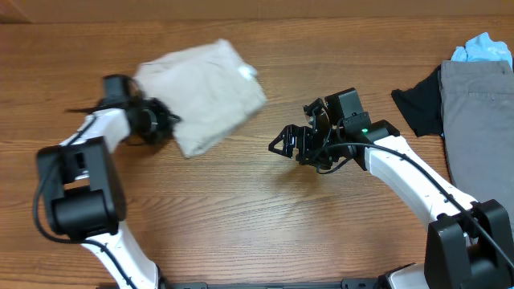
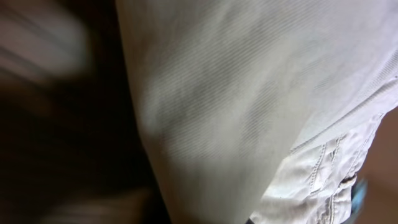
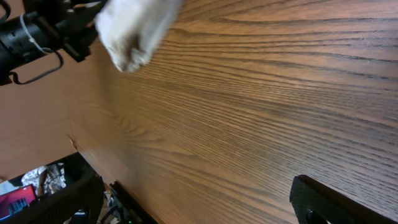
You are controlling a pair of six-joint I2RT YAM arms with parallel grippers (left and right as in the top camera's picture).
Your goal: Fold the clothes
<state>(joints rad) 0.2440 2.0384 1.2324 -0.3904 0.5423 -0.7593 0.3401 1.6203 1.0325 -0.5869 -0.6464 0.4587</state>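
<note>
On the wooden table (image 1: pixel 241 209), cream trousers (image 1: pixel 205 92) half-hide the left claw (image 1: pixel 170 122).

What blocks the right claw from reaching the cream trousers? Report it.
Probably nothing: only bare table lies between the right claw and the cream trousers, so it looks able to reach them.

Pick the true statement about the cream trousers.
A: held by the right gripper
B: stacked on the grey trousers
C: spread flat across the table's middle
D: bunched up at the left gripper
D: the cream trousers sit as a compact bundle against the left gripper, well apart from the right gripper and the grey trousers.
</note>
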